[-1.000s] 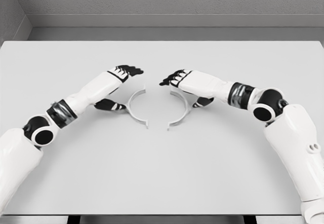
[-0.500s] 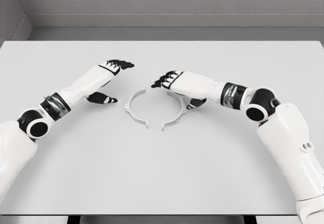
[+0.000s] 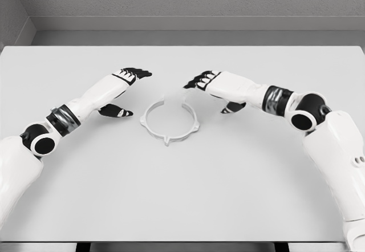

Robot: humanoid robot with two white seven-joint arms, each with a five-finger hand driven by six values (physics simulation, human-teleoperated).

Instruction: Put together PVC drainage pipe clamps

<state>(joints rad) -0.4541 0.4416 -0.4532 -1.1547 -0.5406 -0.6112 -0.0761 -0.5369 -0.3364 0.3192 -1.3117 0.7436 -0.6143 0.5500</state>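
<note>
thin white plastic clamp ring (image 3: pixel 169 121) joined at bottom, open at top, on grey desk (image 3: pixel 182 195): light, stiff, slippery; best pinched at tabs. left robot hand (image 3: pixel 126 86) at ten o'clock, right robot hand (image 3: pixel 212 88) at two o'clock, both apart, empty.

— What is seen of the robot's body?

— Two white arms (image 3: pixel 91 99) are shown, smooth-shelled and rounded. Each forearm is ringed by a dark grey and black band near the elbow (image 3: pixel 41 139), where a black joint with a white circular cap is set.

— And the hands?

— The left hand (image 3: pixel 122 89) and right hand (image 3: pixel 214 89) are cased in white at the back, with black fingers (image 3: pixel 138 72) marked by thin white stripes. Two small round holes are noted on the right upper arm (image 3: pixel 358 161).
</note>
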